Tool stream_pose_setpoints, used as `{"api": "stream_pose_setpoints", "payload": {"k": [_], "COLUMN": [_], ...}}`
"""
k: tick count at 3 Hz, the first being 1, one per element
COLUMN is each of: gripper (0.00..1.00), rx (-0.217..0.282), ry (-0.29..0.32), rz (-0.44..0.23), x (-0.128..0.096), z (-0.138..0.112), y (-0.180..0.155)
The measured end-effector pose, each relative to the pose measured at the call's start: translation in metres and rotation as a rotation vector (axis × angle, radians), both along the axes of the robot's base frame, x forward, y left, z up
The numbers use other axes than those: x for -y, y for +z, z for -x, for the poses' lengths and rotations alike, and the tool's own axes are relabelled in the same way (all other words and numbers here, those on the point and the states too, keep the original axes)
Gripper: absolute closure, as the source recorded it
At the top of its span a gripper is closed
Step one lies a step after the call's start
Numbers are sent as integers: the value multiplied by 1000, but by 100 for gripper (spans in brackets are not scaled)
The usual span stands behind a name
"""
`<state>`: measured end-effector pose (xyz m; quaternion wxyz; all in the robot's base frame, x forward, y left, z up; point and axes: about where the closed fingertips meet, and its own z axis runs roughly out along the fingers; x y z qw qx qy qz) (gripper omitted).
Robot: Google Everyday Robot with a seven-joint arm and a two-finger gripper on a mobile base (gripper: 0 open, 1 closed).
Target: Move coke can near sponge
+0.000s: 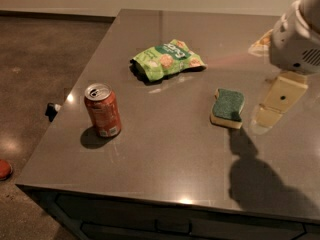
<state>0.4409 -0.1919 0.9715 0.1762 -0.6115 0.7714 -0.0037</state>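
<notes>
The coke can (102,110), red-orange with a silver top, stands upright near the left edge of the grey table (165,154). The sponge (228,107), dark green on top with a pale yellow base, lies flat right of the table's middle. My gripper (270,115) hangs from the white wrist (296,39) at the right, well above the table and a short way right of the sponge. It holds nothing that I can see. The can is far to the left of the gripper, with the sponge in between.
A green snack bag (167,59) lies behind the can and sponge, toward the table's middle back. The orange thing at the right back is a finger of my gripper. The table's front and left edges drop to a brown floor (35,59).
</notes>
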Motion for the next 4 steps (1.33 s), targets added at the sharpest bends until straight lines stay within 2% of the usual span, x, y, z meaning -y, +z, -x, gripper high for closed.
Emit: {"api": "stream_pose_setpoints", "payload": {"k": [1,3,4], "gripper": [0,0,0], "rx": [-28,-78,-63], "ry": [56,122,154], "rz": [-99,-281,-425], "x": [-40,-123,-182], "z": [-2,-11,-24], "y": [-13,-37,-42]}}
